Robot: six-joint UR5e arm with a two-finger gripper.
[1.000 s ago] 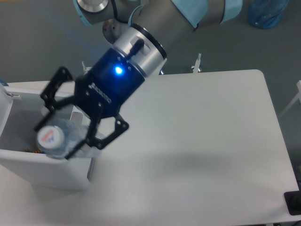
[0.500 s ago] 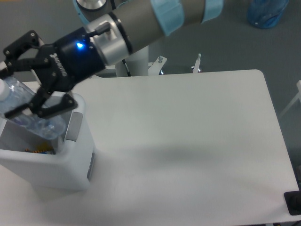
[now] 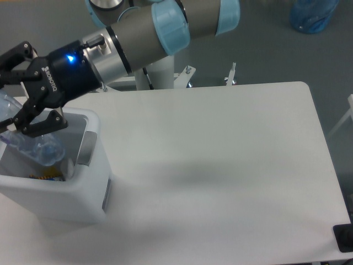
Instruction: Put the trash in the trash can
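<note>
The gripper [image 3: 12, 94] clamps the light, crushable, slick bottle [image 3: 30, 144] mid-body, tilted over the trash can [image 3: 83, 187].

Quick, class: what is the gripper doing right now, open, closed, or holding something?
Gripper: closed on the clear plastic bottle, held over the white trash can.

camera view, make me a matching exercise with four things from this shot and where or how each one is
Things:
1. water bottle
2. trash can
3. gripper
4. blue container

States or places:
A. on the floor, top right corner of the view
B. white, standing on the table's left end
C. black, over the bin's opening with a blue light on its body
D. clear, tilted between the fingers, lower end inside the bin

Pairs: 1-D, 2-B, 3-C, 4-A
</note>
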